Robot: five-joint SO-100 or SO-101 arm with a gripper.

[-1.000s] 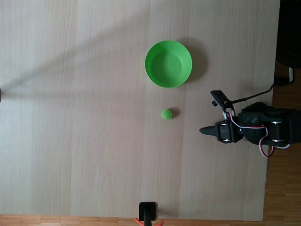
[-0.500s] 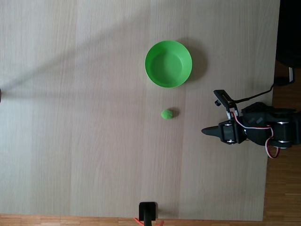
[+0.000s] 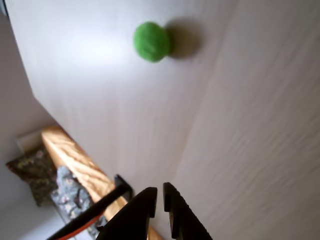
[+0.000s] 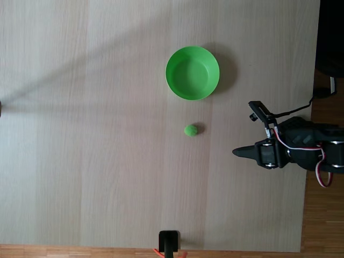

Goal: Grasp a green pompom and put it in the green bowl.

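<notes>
**Task not yet begun: pompom on the table, bowl empty**

Fixed view, left to right: the green bowl point(image 4: 192, 73) stands empty; the green pompom point(image 4: 191, 130) lies on the table point(image 4: 80, 134) near it, apart from the rim. My gripper point(image 4: 236, 152) hovers well to the right, arm folded low at the table edge, pointing left. Wrist view: my fingers are nearly together and carry nothing. Grasp and placement both remain.

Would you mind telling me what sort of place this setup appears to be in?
Probably a home or office room: a pale wood-grain table over wooden flooring, bearing just a green bowl, green pompom and small arm.
</notes>
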